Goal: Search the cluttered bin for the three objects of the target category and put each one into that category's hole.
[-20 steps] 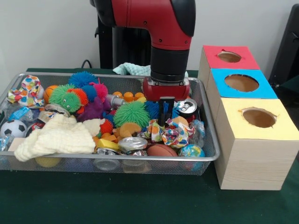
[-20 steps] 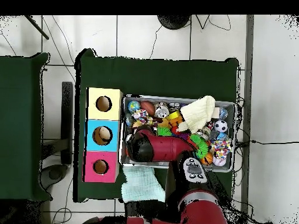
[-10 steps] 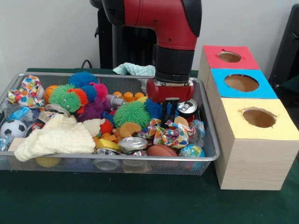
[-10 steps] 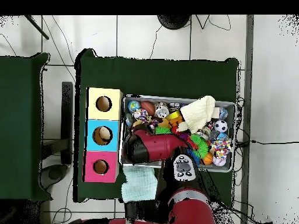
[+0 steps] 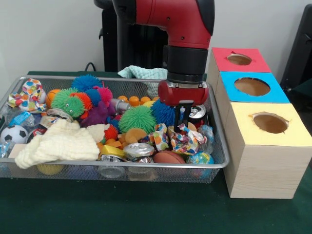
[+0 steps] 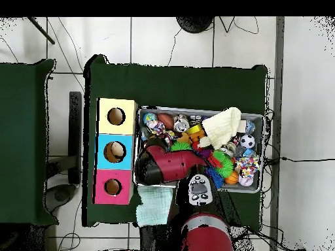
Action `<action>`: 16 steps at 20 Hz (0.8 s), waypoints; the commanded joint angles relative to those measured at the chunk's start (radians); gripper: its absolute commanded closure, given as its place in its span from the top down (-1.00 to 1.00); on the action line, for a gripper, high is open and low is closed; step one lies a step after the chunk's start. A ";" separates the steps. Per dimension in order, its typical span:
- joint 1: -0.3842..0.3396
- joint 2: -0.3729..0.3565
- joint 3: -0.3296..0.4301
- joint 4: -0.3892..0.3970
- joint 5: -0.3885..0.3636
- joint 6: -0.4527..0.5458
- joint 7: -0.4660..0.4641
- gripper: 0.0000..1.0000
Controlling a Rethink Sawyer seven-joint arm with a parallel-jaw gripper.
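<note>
A wire-mesh bin [image 5: 122,166] holds a heap of toys, cans and cloths. My gripper [image 5: 181,117] hangs under the red wrist, over the bin's right end. It is just above a crumpled multicoloured cloth [image 5: 184,140] and beside a soda can [image 5: 197,112]. A blue spiky ball [image 5: 163,112] and a green one [image 5: 137,118] lie to its left. In the overhead view the arm [image 6: 163,167] hides the gripper. Right of the bin stand three boxes with holes: red [image 5: 239,59], blue [image 5: 252,86] and yellow [image 5: 269,123].
A cream knitted cloth [image 5: 61,142], a soccer ball [image 5: 13,133], a brown football [image 5: 168,157], a globe ball [image 5: 200,158] and a crushed can [image 5: 138,150] fill the bin's front. A teal cloth [image 6: 155,204] lies on the table behind the bin.
The arm has shifted steadily to the right in the front view, toward the boxes, from beside the green spiky ball to beside the soda can.
</note>
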 commanded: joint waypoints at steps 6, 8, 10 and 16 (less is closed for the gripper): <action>0.158 -0.145 -0.078 -0.010 0.067 0.233 0.140 -1.00; 0.155 -0.151 -0.070 -0.008 0.073 0.251 0.139 -1.00; 0.127 -0.149 -0.040 0.002 0.077 0.244 0.135 -1.00; -0.031 -0.131 0.152 0.079 0.068 0.153 0.115 -1.00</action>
